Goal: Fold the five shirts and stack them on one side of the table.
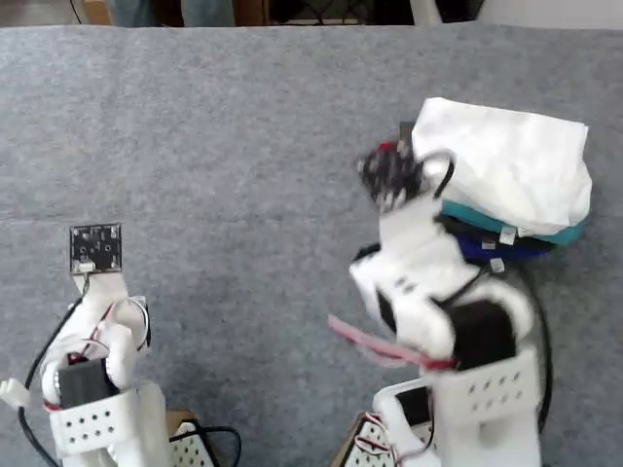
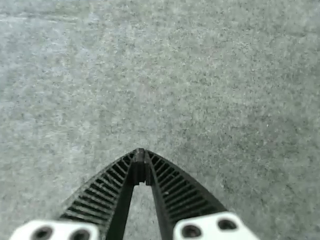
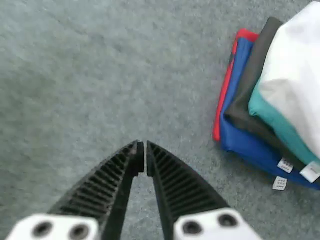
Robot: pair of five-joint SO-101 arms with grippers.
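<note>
A stack of folded shirts lies on the right side of the grey table, white on top with teal, dark grey and blue below. In the right wrist view the stack also shows a red shirt at the bottom. My right gripper is shut with nothing in it and hovers over bare cloth beside the stack. In the high view the right arm stands just left of the stack. My left gripper is shut and empty above the table near the front left.
The grey table cover stretches wide across the middle and left. The arm bases sit at the front edge, with loose cables near them.
</note>
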